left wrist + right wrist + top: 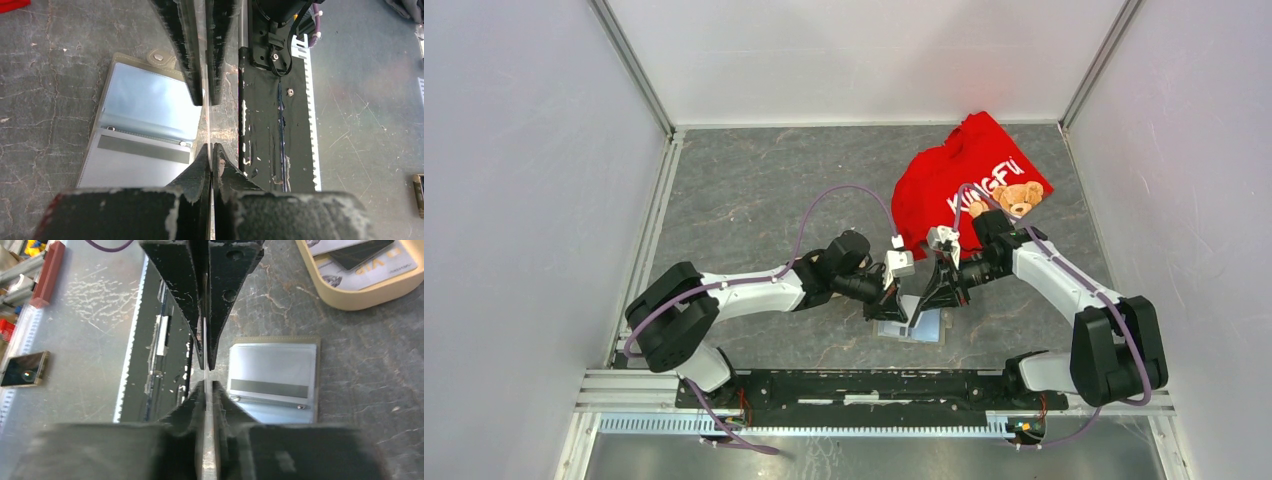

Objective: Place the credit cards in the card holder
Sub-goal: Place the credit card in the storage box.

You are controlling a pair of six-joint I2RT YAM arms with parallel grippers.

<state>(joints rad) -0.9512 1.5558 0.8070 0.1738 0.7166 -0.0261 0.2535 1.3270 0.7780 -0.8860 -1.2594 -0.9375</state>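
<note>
Though grey, table point(754, 190) amid white walls point(864, 50)

Left gripper point(891, 304) and right gripper point(936, 300), the latter pinching a card point(206, 374), crowd the card holder point(921, 329); red shirt point(969, 180) blocks far right; bare table point(754, 190) lies open far left.

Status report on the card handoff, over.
Left gripper shut on card. Right gripper flanks same card, grip unclear. Holder open alongside, nothing on it.
</note>
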